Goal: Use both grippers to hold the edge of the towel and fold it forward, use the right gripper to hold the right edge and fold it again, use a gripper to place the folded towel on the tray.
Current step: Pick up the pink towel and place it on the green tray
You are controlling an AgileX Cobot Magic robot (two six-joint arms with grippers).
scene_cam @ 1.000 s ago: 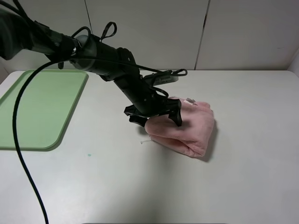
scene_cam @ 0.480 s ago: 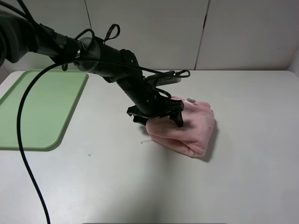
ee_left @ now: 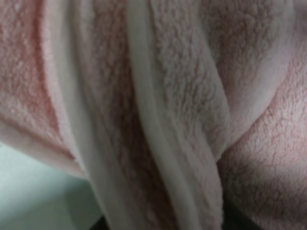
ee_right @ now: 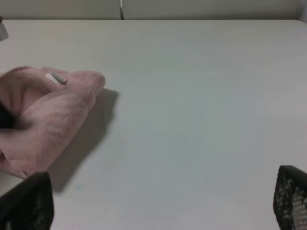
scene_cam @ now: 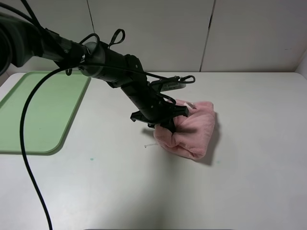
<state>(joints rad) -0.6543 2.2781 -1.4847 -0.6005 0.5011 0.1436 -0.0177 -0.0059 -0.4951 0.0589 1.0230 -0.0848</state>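
With both folds done, pinching the bunched towel mid-counter in the left claw, ready for carrying to the tray; right claw gaping wide, idle.

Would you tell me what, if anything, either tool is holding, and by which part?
The left tool pinches the folded towel at its left end; the right tool holds nothing.

Even, bright lighting is recorded; a soft shadow is cast right of the towel; the left wrist view is blurred.
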